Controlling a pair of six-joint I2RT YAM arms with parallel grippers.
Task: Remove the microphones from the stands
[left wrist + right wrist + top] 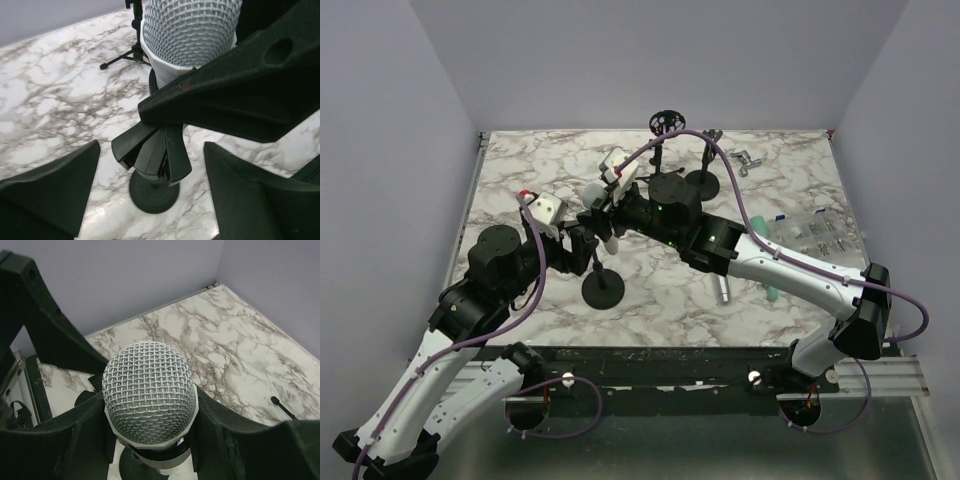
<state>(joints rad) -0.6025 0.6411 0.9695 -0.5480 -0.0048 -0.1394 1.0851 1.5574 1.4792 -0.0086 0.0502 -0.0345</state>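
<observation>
Right tool (150,447) is squeezed shut on the microphone (148,385), with one finger pressed to each side just under the round mesh head. The microphone is up on the stand (152,192), near the middle of the marble tabletop (770,180). Its lower end looks to sit in the black holder (hard to be sure, the fingers hide much of it). Left tool (151,155) is spread wide, high up, with a finger on each side of the stand, not touching it.
</observation>
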